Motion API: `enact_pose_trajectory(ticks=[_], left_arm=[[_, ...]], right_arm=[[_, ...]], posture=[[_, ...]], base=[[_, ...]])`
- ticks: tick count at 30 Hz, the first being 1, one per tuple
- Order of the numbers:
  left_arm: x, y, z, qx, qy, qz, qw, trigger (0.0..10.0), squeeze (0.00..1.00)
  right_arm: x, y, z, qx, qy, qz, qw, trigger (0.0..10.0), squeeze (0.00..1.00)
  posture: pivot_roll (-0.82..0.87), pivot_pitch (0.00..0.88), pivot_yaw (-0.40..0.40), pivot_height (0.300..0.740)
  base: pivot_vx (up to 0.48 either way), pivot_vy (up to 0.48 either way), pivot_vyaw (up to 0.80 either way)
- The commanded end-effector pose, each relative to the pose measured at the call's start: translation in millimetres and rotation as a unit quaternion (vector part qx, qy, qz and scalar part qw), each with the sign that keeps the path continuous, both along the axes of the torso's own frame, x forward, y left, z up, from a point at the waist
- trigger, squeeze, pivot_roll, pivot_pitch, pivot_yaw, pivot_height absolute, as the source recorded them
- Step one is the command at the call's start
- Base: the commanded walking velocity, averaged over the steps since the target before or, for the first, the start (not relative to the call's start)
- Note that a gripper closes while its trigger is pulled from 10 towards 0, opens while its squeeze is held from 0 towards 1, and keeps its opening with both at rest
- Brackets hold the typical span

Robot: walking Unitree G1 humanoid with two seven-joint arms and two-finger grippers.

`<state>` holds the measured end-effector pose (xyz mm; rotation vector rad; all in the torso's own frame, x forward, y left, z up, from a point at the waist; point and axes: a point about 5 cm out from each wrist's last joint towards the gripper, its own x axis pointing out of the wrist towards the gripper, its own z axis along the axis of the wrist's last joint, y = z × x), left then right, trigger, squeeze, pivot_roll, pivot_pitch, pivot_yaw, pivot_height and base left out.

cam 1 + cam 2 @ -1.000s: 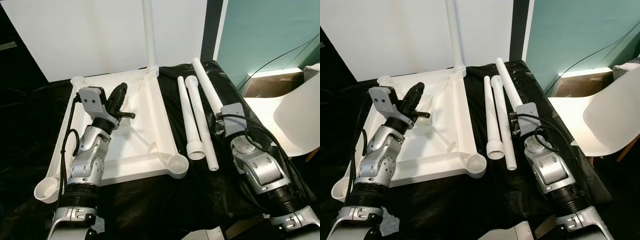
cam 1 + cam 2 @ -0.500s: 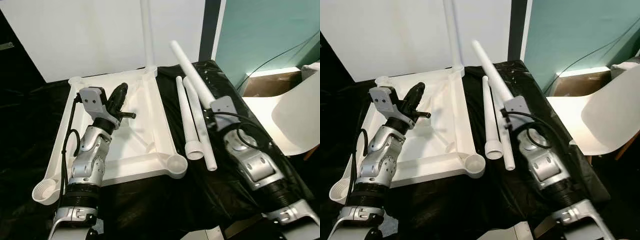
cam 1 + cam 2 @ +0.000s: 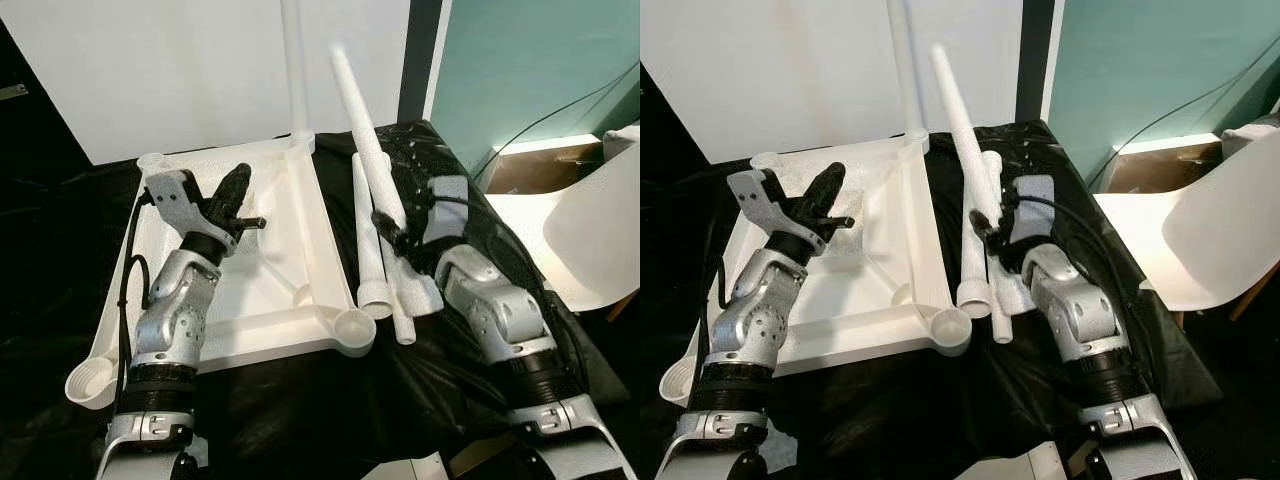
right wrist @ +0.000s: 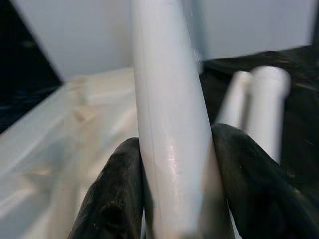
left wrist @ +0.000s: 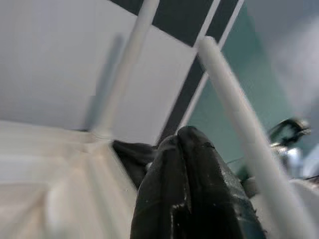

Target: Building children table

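White tabletop [image 3: 300,215]: upside down on black cloth [image 3: 300,400], one leg [image 3: 294,60] upright at its far corner.
Right gripper [image 3: 988,222]: clamped on raised leg [image 3: 958,115].
Left gripper [image 5: 192,191]: fingers together, above tabletop.
Right wrist: fingers [image 4: 112,199] hugging raised leg.

The upturned white tabletop [image 3: 300,250] looks like smooth, matt plastic. Beside it, the table legs [image 3: 368,235] share that slightly glossy white plastic. Under it lies wrinkled, shiny black cloth [image 3: 300,400]. The right end effector [image 4: 174,199] fingers look rubbery black.
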<state>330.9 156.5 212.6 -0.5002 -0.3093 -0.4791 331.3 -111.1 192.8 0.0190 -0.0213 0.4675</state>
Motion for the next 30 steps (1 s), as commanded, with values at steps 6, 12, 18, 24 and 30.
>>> enact_pose_trajectory(ticks=[6,12,18,24,30], left_arm=[[-9.7,-10.7,12,-0.030,-0.047,-0.115,0.992,10.0,0.00],[-17.4,-13.6,23,-0.112,-0.061,-0.191,0.973,10.0,0.00],[-16.4,-12.4,29,-0.152,-0.060,-0.210,0.964,10.0,1.00],[-18.1,-15.3,32,-0.159,-0.060,-0.234,0.957,10.0,1.00],[-15.6,-19.9,30,-0.143,-0.044,-0.234,0.961,10.0,1.00]], right_arm=[[-6.4,12.1,17,0.006,-0.030,0.077,0.997,10.0,0.00],[-14.6,17.8,14,-0.127,-0.098,0.146,0.976,10.0,0.00],[-17.0,25.0,11,-0.167,-0.125,0.168,0.963,10.0,0.00],[-20.0,32.2,9,-0.189,-0.142,0.179,0.955,10.0,0.00],[-22.6,34.6,8,-0.198,-0.150,0.191,0.950,10.0,0.00]], posture=[[-0.05,0.000,0.058,0.740],[-0.06,0.000,0.057,0.740],[-0.06,0.000,0.057,0.740],[-0.07,0.000,0.060,0.740],[-0.07,0.000,0.061,0.740]], base=[[0.000,0.000,0.00],[0.000,0.000,0.00],[0.000,0.000,0.00],[0.000,0.000,0.00],[0.000,0.000,0.00]])
